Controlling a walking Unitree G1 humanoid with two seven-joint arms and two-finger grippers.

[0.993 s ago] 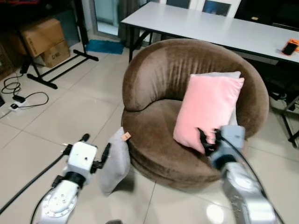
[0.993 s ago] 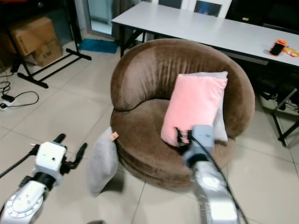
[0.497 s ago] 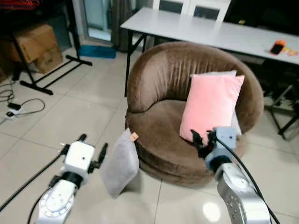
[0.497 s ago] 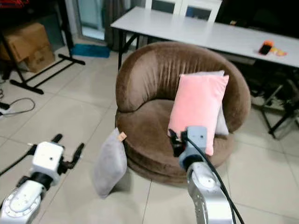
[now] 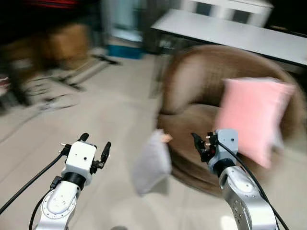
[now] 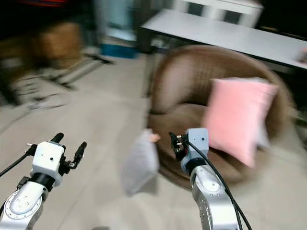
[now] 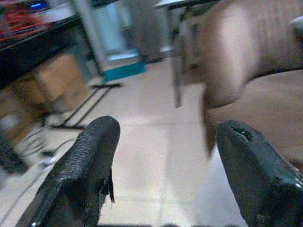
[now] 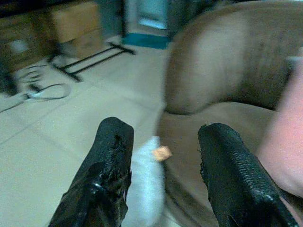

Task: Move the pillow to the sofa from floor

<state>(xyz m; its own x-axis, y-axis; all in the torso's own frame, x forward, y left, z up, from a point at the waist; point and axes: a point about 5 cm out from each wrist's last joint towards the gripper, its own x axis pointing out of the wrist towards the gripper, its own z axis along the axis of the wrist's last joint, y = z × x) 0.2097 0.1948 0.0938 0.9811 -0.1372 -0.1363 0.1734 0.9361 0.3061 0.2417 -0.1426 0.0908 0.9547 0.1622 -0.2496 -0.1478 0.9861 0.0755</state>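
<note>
A grey pillow (image 5: 152,163) stands on the tiled floor, leaning against the front of a round brown sofa chair (image 5: 201,86). A pink pillow (image 5: 253,120) stands upright on the seat against the backrest. My left gripper (image 5: 94,145) is raised, open and empty, left of the grey pillow. My right gripper (image 5: 199,142) is also open and empty, held up in front of the chair seat, right of the grey pillow. In the right wrist view the grey pillow (image 8: 147,189) shows between the fingertips (image 8: 113,142), further off. Everything is blurred.
A long white table (image 5: 225,31) stands behind the chair. Cardboard boxes (image 5: 62,40) and a black stand's legs (image 5: 81,72) are at the back left, with cables (image 5: 53,103) on the floor. Open tiled floor (image 5: 96,115) lies left of the chair.
The whole picture has swung: the chair and pillows now sit further right and the scene is motion-blurred, so the camera turned left. Both grippers stay raised and open.
</note>
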